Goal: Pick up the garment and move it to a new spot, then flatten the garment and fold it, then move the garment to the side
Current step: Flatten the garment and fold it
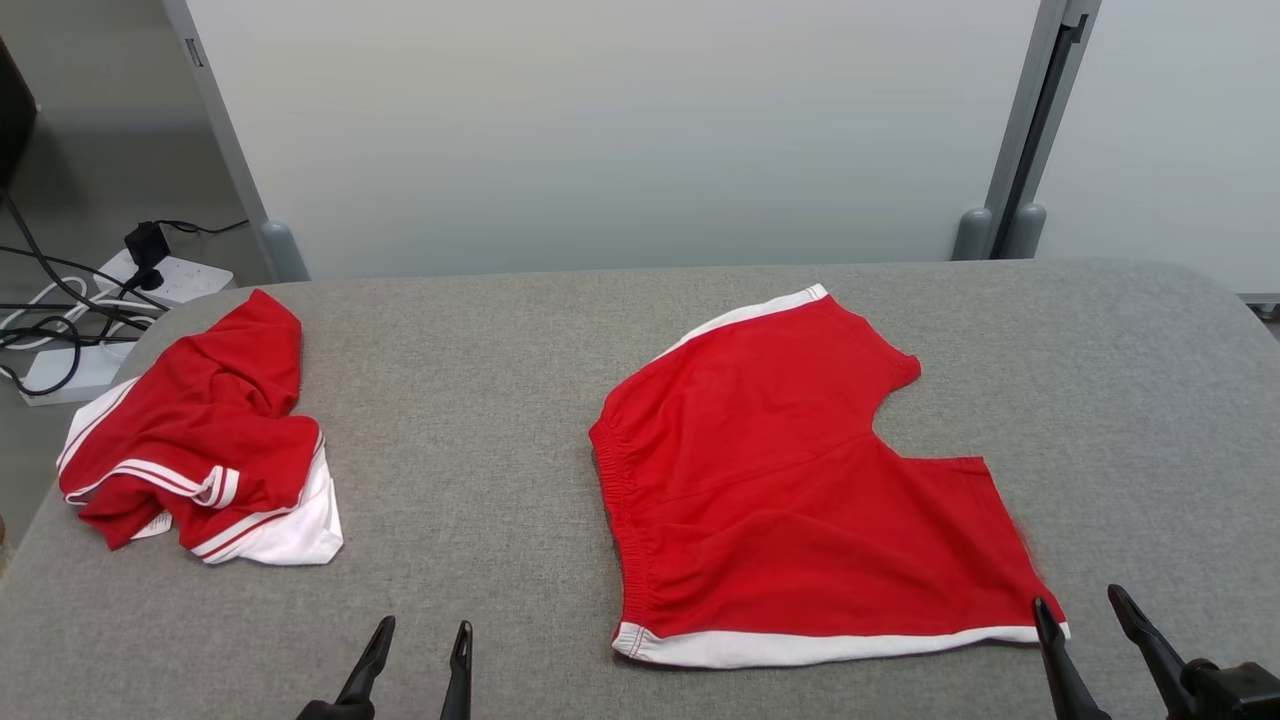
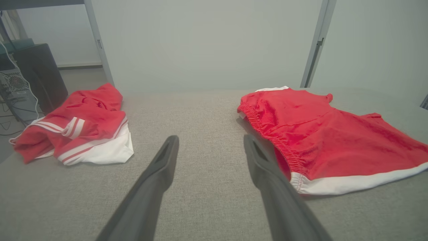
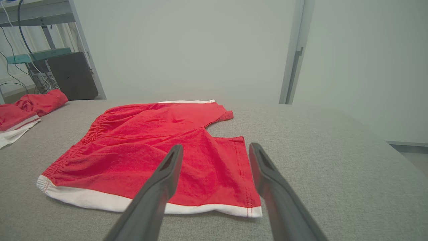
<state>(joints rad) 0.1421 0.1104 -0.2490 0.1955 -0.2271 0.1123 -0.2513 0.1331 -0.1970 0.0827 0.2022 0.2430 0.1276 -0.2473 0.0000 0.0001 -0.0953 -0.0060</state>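
The grey bench [image 1: 500,400] carries red shorts [image 1: 790,470] spread flat just ahead of the right hand [image 1: 1078,598], their white hem corner at its inner finger. A crumpled red-and-white garment [image 1: 200,440] lies beyond and left of the left hand [image 1: 424,628]. Both hands stand wide, empty. The shorts look light and limp, best pinched at the hem corners or waistband.
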